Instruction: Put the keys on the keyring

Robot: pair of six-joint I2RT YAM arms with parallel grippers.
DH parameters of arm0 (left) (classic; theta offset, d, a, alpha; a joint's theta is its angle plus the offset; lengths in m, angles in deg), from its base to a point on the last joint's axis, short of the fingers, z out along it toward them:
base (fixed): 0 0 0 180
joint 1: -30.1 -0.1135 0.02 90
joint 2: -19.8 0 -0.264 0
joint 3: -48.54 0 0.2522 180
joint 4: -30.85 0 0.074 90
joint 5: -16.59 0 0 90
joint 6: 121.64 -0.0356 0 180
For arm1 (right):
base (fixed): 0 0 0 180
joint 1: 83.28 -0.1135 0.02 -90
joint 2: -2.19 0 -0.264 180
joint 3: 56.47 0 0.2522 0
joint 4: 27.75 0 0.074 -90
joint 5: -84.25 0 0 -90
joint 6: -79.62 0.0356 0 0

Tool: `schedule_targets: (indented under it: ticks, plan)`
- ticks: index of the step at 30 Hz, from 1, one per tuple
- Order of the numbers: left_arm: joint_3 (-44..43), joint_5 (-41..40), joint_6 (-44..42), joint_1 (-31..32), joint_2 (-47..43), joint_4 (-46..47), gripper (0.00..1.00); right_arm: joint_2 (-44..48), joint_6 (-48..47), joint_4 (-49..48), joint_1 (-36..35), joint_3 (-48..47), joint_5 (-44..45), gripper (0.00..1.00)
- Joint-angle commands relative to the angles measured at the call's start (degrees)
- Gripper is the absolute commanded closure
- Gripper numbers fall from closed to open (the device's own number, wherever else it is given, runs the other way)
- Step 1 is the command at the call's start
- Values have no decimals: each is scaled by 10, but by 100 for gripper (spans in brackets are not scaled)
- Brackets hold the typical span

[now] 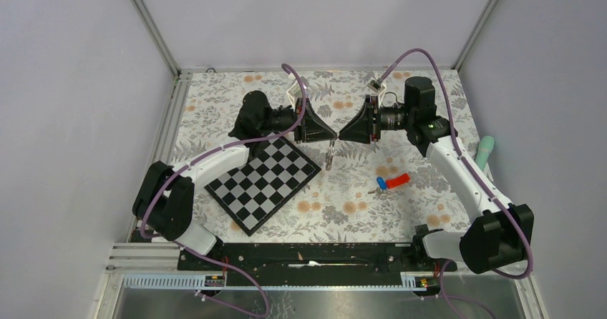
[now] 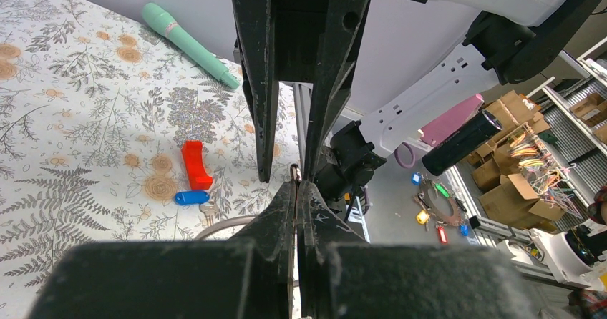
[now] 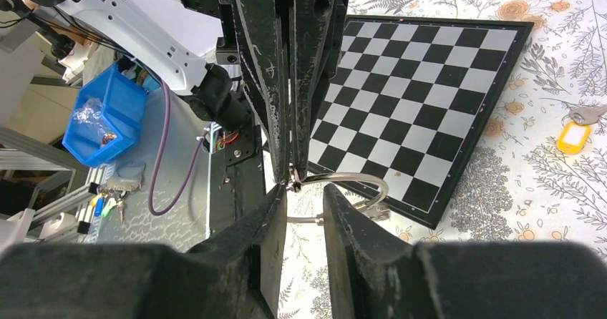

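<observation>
Over the floral table (image 1: 401, 215), the left gripper (image 2: 297, 190) has its jaws clenched on the keyring (image 3: 347, 176), which passes between the parted jaws of the right gripper (image 3: 304, 199).

Robotics lab or test cell, not a home. Top view: the table (image 1: 358, 219) is boxed in by aluminium extrusion posts (image 1: 150, 26) and plain grey panels (image 1: 64, 104). A black mounting rail (image 1: 308, 258) carries the arm bases along the bottom edge. Left wrist view, right side of the frame: stacked cardboard boxes (image 2: 519, 169), metal racking (image 2: 569, 101), loose coloured key tags on a grey bench top. Right wrist view, left side: blue plastic bin (image 3: 100, 115) with a clear bag inside.
</observation>
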Motion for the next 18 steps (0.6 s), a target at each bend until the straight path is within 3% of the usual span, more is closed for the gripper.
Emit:
schedule_targets:
  ticks: [1,13,18]
  plan:
    - [4,-10,2,2,-16,41,100,-2,28,-46,-7,5,-26,69]
    - [3,-11,2,3,-14,41,100,-2,56,-84,-9,14,-38,77]
    - [3,-11,2,2,-13,41,100,-2,66,-97,-10,17,-41,89]
